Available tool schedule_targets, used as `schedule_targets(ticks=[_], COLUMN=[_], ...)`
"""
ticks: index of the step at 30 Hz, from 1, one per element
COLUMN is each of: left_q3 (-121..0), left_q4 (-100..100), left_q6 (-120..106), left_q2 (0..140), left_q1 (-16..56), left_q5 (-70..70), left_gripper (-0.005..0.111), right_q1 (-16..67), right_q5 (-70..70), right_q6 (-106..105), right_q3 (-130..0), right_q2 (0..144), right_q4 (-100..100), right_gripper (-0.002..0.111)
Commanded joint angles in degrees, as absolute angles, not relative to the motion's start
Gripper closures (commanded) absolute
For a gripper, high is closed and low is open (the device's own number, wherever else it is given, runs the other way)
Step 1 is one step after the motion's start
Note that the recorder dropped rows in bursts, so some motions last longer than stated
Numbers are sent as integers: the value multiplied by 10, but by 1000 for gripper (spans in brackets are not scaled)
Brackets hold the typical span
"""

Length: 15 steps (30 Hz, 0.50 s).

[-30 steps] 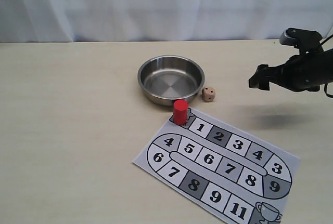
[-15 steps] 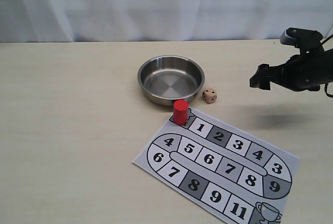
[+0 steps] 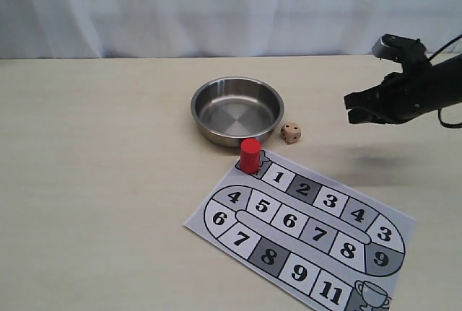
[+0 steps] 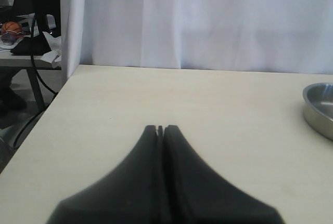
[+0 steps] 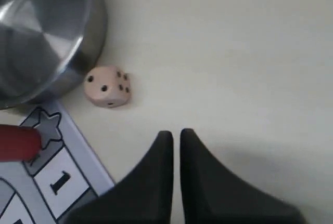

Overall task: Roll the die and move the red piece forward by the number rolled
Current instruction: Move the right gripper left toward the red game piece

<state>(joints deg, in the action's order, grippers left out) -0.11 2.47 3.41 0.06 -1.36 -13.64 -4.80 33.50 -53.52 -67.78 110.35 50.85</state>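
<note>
The light-tan die (image 3: 291,133) rests on the table just right of the steel bowl (image 3: 203,120); in the right wrist view the die (image 5: 107,87) shows dark pips. On the star square at the board's start stands the red piece (image 3: 250,155), seen only as a red edge (image 5: 18,142) in the right wrist view. My right gripper (image 3: 349,108) hovers above the table well right of the die, its fingers almost touching with nothing between them (image 5: 176,133). My left gripper (image 4: 160,128) is shut over bare table and is out of the exterior view.
The numbered paper board (image 3: 198,223) lies at the front right, its corner (image 5: 78,161) below the right gripper. The bowl (image 5: 78,52) is empty; its rim (image 4: 317,109) shows far from the left gripper. A white curtain backs the table.
The right arm has tilted and risen slightly, its wrist moving up and left. The die shifted a touch to the right a second ago and now lies still.
</note>
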Motion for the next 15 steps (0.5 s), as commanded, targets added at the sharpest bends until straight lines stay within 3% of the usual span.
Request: schedule_targets(ticks=[1,15], left_q3=[0,0], left_q4=[25,25], left_q6=[37,37], left_q2=[0,0], left_q1=[-14,-14], left_q5=[-133,-134], left_gripper=[107,107], right_q1=[-7,108], right_q5=[365,359], right_q6=[-500,-267], right_q3=[-712,-789], right_q2=[1121,1186], right_q4=[434,198], right_gripper=[104,104])
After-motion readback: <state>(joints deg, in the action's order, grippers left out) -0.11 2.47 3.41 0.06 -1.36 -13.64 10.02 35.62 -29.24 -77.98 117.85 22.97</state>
